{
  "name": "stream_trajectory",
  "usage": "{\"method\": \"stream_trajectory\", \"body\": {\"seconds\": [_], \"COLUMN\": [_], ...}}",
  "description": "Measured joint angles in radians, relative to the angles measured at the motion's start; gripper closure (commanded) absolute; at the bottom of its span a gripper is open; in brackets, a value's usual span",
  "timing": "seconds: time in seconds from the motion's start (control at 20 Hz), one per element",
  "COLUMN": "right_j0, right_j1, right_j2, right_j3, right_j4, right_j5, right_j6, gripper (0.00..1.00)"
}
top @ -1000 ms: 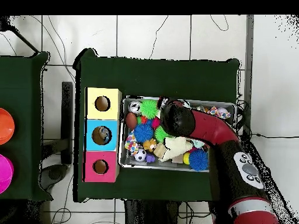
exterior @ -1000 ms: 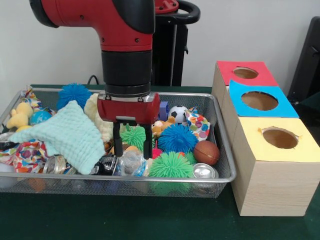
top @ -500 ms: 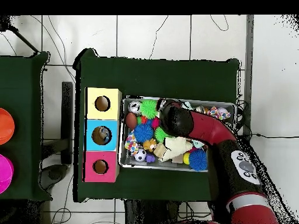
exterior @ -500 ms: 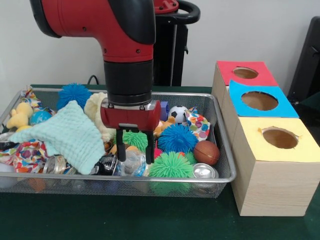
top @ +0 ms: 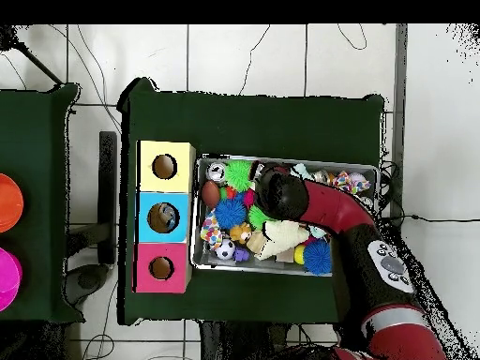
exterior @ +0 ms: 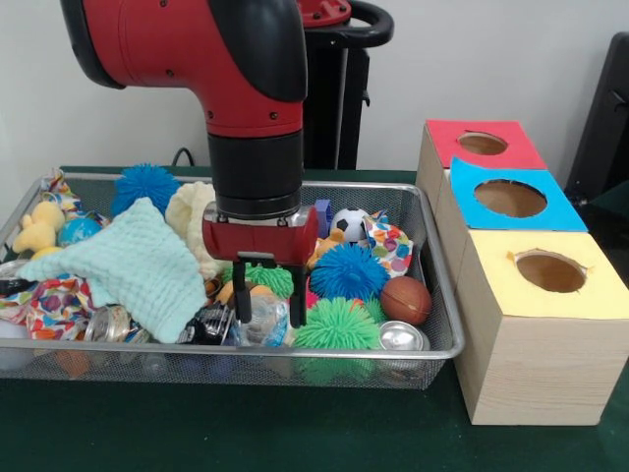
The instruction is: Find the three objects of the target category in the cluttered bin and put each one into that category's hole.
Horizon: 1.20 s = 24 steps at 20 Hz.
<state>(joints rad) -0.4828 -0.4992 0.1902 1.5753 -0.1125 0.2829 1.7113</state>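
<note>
the gripper (exterior: 266, 311) has sunk lower into the wire bin (exterior: 444, 295), its fingers apart and straddling a clear crumpled plastic bottle (exterior: 261, 322) near the bin's front edge, so a grasp looks imminent.

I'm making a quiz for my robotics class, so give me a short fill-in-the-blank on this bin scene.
1. The box nearest the camera in the front view has a ____ top.
2. The middle box has a ____ top.
3. The end effector hangs with its fingers open over a clear crumpled ____ near the bin's front edge.
4. The small brown ball beside the blue spiky ball looks like a ____.

Missing words: yellow; blue; bottle; basketball
</note>
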Motion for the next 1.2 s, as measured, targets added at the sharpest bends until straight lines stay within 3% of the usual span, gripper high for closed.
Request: {"method": "stream_trajectory", "body": {"seconds": [1.2], "right_j0": [-0.023], "right_j1": [-0.022], "right_j2": [0.0], "right_j3": [0.005], "right_j4": [-0.068], "right_j5": [0.0], "right_j6": [0.0], "gripper": [0.0]}}
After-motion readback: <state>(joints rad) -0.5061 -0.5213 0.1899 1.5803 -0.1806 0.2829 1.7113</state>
